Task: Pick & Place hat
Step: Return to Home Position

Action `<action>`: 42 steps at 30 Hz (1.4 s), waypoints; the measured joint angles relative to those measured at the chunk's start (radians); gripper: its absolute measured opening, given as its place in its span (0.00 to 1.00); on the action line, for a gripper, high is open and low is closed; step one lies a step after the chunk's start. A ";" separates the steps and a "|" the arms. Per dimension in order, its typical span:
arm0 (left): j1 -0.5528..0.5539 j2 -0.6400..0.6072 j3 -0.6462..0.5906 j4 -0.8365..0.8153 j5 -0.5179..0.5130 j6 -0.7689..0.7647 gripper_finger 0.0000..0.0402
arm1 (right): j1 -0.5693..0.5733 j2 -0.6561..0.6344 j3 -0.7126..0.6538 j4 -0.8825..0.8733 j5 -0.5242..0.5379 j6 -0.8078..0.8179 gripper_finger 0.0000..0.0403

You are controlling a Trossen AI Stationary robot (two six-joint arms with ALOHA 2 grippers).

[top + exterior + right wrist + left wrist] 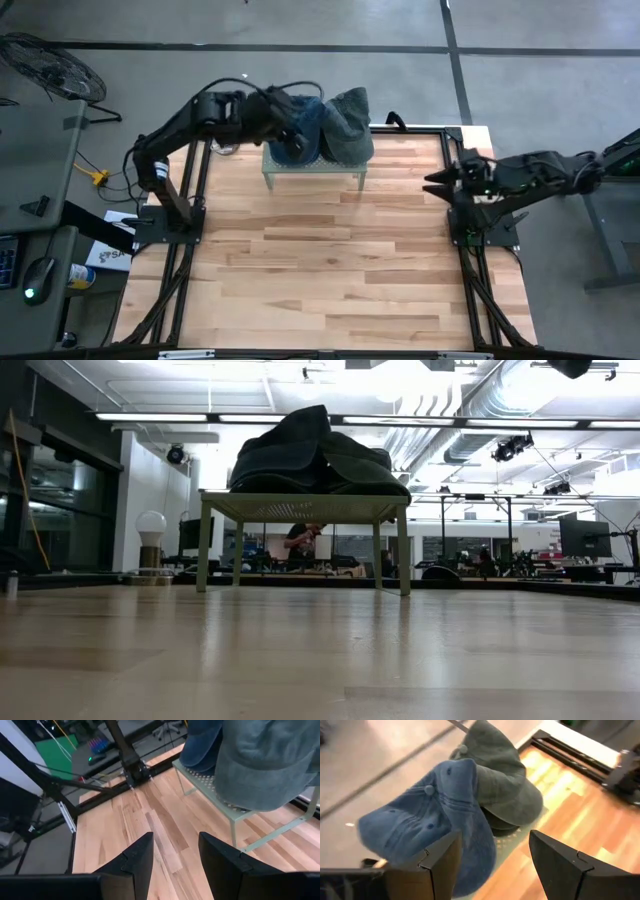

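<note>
Two hats lie on a small pale-green mesh stand (312,168) at the table's far middle. A blue cap (425,820) is on the stand's left part, its brim on the mesh. A grey-green hat (500,780) lies beside it on the right and overlaps it. My left gripper (292,148) hovers open over the blue cap, tipped downward, with nothing between its fingers (492,850). My right gripper (432,182) stands open at the table's right edge, well apart from the stand, pointing toward the stand (175,850).
Bare wooden table (330,260) lies in front of the stand, which has thin legs (204,545). Black frame rails run along the table's left and right sides (470,270). Beyond the far edge is floor.
</note>
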 joint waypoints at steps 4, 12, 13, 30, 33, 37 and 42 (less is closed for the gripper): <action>-0.084 0.004 -0.015 -0.031 -0.121 -0.007 0.57 | 0.000 -0.056 0.001 -0.052 0.027 0.000 0.37; -0.177 0.004 -0.186 -0.019 -0.141 -0.143 0.57 | 0.000 -0.185 -0.160 0.022 0.010 -0.020 0.37; -0.186 0.004 -0.216 0.005 -0.135 -0.154 0.57 | 0.000 -0.205 -0.198 0.066 -0.010 -0.029 0.37; -0.268 -0.322 -1.035 0.957 0.021 -0.136 0.57 | 0.000 -0.413 -0.508 0.340 -0.026 -0.101 0.37; -0.268 -0.435 -1.239 1.169 0.041 -0.143 0.57 | 0.000 -0.423 -0.508 0.341 -0.041 -0.128 0.37; -0.269 -0.578 -1.491 1.437 0.038 -0.165 0.57 | 0.000 -0.433 -0.508 0.340 -0.008 -0.148 0.37; -0.268 -0.724 -1.756 1.711 -0.007 -0.174 0.57 | 0.000 -0.433 -0.508 0.365 0.007 -0.153 0.37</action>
